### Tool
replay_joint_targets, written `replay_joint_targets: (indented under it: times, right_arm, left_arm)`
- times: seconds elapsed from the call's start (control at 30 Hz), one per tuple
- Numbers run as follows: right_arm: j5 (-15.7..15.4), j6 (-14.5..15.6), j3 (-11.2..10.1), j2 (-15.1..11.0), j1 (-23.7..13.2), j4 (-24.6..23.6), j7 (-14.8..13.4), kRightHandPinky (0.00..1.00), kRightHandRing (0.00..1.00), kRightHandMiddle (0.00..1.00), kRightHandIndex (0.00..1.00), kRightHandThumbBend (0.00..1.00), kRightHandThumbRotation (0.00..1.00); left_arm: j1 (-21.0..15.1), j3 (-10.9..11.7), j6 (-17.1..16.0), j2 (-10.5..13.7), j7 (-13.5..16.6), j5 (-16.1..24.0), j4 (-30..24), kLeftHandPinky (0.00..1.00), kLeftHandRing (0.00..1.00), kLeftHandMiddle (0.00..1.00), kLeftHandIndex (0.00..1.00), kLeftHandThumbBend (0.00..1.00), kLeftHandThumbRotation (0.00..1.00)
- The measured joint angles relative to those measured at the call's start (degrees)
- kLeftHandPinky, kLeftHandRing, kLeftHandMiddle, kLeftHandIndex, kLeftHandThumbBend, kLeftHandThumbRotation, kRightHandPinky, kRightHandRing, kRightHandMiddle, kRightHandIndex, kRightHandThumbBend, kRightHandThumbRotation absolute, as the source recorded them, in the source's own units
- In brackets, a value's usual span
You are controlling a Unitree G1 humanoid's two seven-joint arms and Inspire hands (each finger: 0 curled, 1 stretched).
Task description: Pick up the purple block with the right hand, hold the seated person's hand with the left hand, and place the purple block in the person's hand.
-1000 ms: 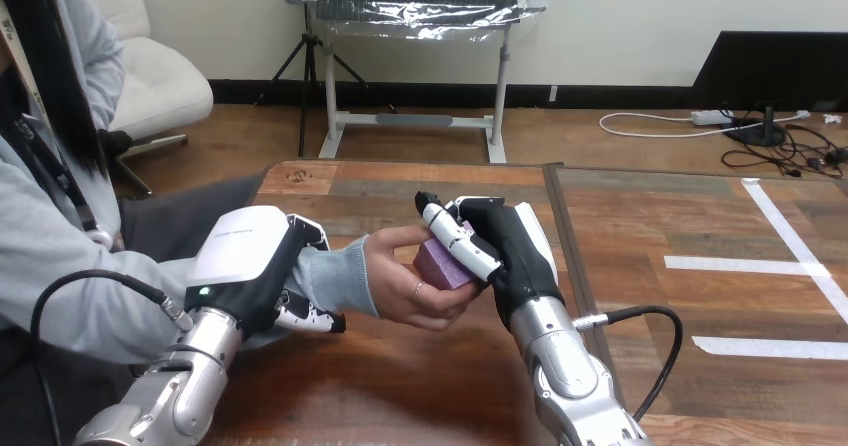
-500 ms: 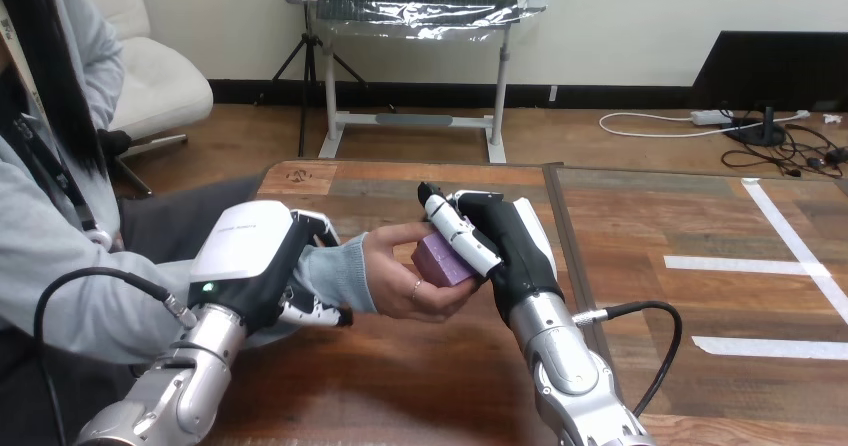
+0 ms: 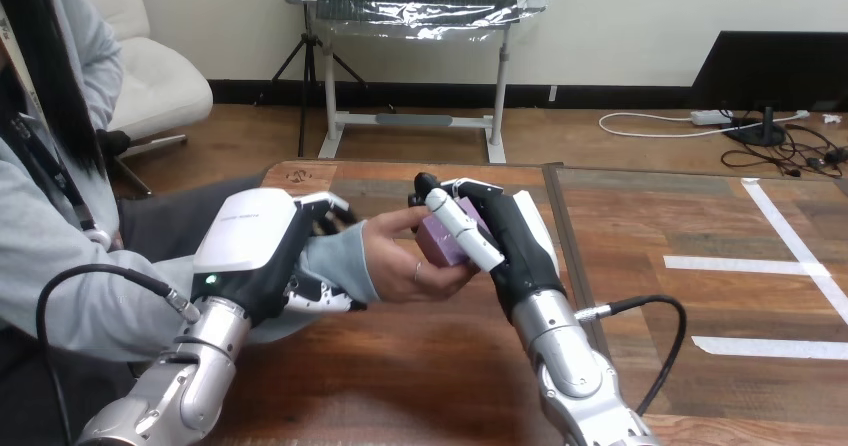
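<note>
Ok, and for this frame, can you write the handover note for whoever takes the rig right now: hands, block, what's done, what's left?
Left hand: fingers curled round the person's wrist at the sleeve cuff.
Right hand: fingers curled on the purple block, above the wooden table.
Purple block: in the person's hand, which cups it from below; both that hand and the right hand are on it.
Done: block picked up, wrist held, block brought into the person's hand.
Left: the right hand has not yet let go; it likely opens and backs off next.

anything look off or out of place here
Nothing stands out. The right hand holds the small purple block in the person's hand, while the left hand curls round the person's grey-sleeved wrist.
</note>
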Motion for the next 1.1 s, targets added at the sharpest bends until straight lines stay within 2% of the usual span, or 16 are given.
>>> replay_joint_targets:
  times: [0.23, 0.43, 0.83, 1.1]
  right_arm:
    - [-0.84, -0.93, 0.53, -1.27, 0.00, 0.06, -0.10, 0.71, 0.72, 0.73, 0.79, 0.89, 0.92]
    - [-1.32, -1.53, 0.68, -2.54, 0.00, 0.05, -0.32, 0.76, 0.77, 0.78, 0.84, 0.91, 0.94]
    - [-1.45, -3.61, 0.72, -5.09, 0.02, 0.01, -0.27, 0.80, 0.85, 0.85, 0.90, 0.99, 0.99]
    - [-1.48, -5.32, 0.68, -6.16, 0.05, 0.00, -0.42, 0.81, 0.88, 0.87, 0.92, 1.00, 1.00]
  left_arm:
    - [1.51, 0.86, -0.22, 0.23, -0.17, -1.11, -2.98, 0.84, 0.85, 0.82, 0.87, 0.87, 0.36]
    - [3.34, 2.34, -1.30, 0.29, -0.53, -3.07, -5.34, 0.86, 0.89, 0.86, 0.90, 0.89, 0.44]
    - [6.92, 5.32, -7.73, 0.69, -0.23, -6.79, -7.49, 0.89, 0.95, 0.96, 0.97, 0.97, 0.65]
    - [9.51, 7.11, -12.87, 1.10, 0.63, -8.43, -8.04, 0.91, 0.97, 0.98, 0.99, 1.00, 0.72]
